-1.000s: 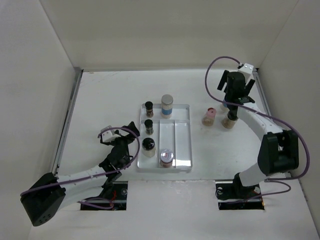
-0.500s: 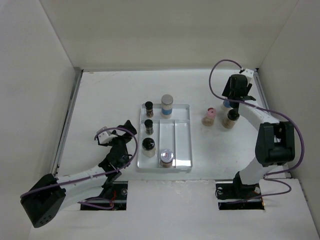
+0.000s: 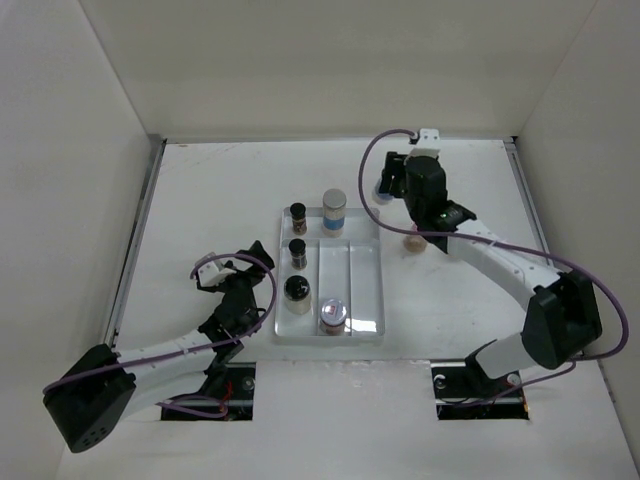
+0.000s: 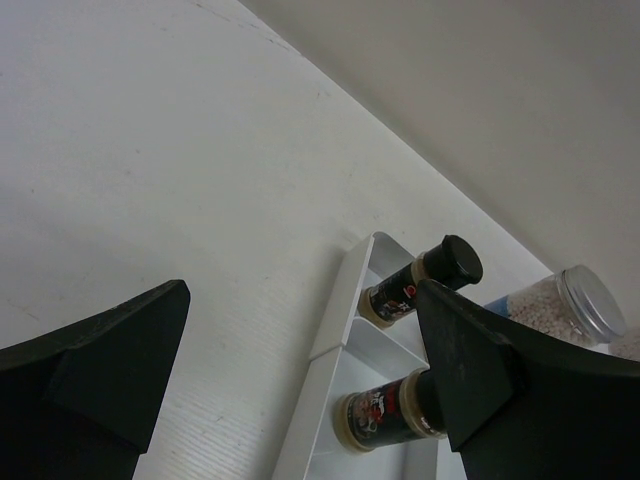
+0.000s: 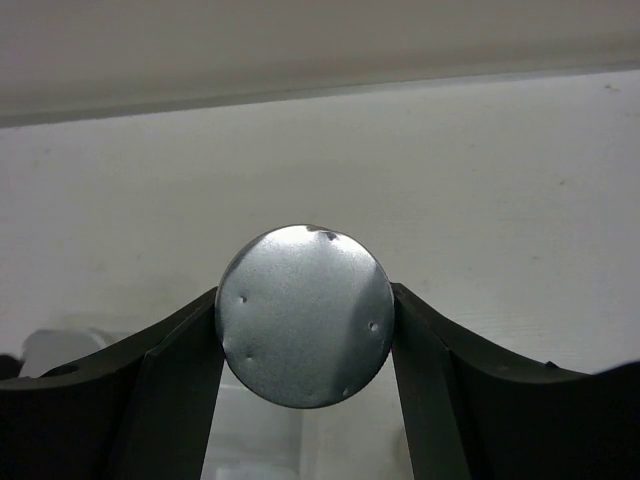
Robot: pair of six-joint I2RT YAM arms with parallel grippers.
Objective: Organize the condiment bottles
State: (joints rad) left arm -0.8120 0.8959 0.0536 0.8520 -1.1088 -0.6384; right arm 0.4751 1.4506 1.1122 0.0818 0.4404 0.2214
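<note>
**Top view.** The white rectangular divided tray (image 3: 366,292) sits mid-table. Its left cells hold a small black-capped bottle (image 3: 298,213), a second black-capped bottle (image 3: 297,250) just in front of it, then a round black-lidded jar (image 3: 297,290). A blue-labelled silver-lidded jar (image 3: 334,208) stands at the rear edge and a light-capped jar (image 3: 333,314) at the front. The right-hand cell looks free.

The right gripper (image 3: 387,186) hangs just past the tray's rear right corner, carrying a silver-capped bottle (image 3: 380,187); probably bound for the rear compartment, beside the blue-labelled jar. A pinkish bottle (image 3: 414,241) stands off the tray, partly hidden under that arm. The left gripper (image 3: 258,278) sits beside the tray's left wall, out of the other arm's path.

**Left wrist view.** The left fingers (image 4: 100,370) are spread apart with nothing between them, and they face the tray wall.

**Right wrist view.** The right fingers (image 5: 440,370) are clamped on either side of the round, dented cap. Gripping at the top probably lets the bottle hang upright for lowering.
</note>
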